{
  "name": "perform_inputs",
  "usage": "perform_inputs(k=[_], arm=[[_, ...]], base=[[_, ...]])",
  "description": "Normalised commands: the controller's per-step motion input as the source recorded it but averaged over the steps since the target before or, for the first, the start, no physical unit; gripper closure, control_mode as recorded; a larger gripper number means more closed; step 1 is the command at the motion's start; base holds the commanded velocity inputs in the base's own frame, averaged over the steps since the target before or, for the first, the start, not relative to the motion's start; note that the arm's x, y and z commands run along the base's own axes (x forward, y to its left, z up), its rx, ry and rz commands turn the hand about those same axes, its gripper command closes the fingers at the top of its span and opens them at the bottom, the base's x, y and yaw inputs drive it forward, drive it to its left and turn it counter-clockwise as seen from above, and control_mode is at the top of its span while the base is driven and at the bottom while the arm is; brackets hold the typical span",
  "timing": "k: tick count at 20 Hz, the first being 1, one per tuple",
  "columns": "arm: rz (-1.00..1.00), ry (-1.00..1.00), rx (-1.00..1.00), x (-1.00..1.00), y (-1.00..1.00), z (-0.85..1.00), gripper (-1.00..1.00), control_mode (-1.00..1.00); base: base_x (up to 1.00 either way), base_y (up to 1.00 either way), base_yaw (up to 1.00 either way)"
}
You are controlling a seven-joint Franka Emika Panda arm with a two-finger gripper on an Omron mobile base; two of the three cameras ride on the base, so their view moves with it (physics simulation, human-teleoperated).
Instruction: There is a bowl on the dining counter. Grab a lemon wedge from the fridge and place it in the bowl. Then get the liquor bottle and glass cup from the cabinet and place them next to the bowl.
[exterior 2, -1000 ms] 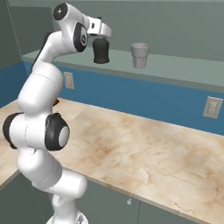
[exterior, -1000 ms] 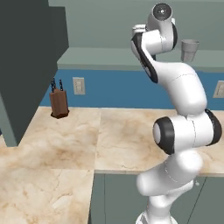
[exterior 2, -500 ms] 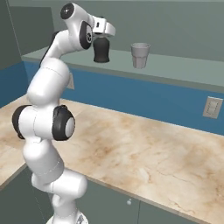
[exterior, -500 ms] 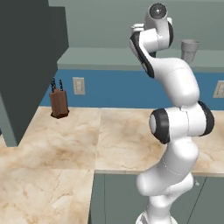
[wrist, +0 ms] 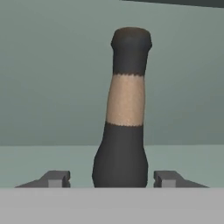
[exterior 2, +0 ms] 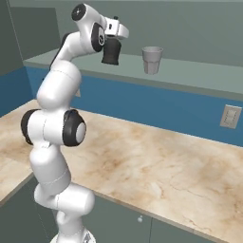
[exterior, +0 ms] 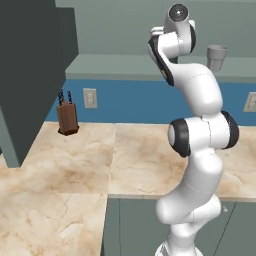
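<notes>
A: Liquor bottle [wrist: 124,131], dark, squat, with a tan neck band: where is it?

B: Upright on the grey-green cabinet shelf [exterior 2: 190,78], between the pincer [wrist: 112,178] fingers, with gaps either side. The translucent grey glass cup [exterior 2: 152,60] stands at its three o'clock.

A: Step?

B: Grasping the bottle; next, I judge, squeeze shut, then lift.
</notes>
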Motion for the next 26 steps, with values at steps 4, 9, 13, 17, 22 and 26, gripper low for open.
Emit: perform_inputs(k=[4, 9, 13, 17, 22, 26], arm=[[0.0, 0.0, 0.0, 0.01, 0.0, 0.0, 1.0, -1.0], [0.0, -0.01, 0.0, -0.16, 0.0, 0.0, 1.0, -1.0], [0.0, -0.01, 0.02, -0.75, 0.0, 0.0, 1.0, -1.0], [0.0, -0.05, 0.05, -1.0, 0.0, 0.0, 1.0, -1.0], [0.0, -0.1, 0.06, -1.0, 0.04, 0.0, 1.0, -1.0], [0.0, -0.04, 0.03, -1.0, 0.28, 0.0, 1.0, -1.0]], base=[[0.0, 0.0, 0.0], [0.0, 0.0, 0.0], [0.0, 0.0, 0.0], [0.0, 0.0, 0.0], [0.0, 0.0, 0.0], [0.0, 0.0, 0.0]])
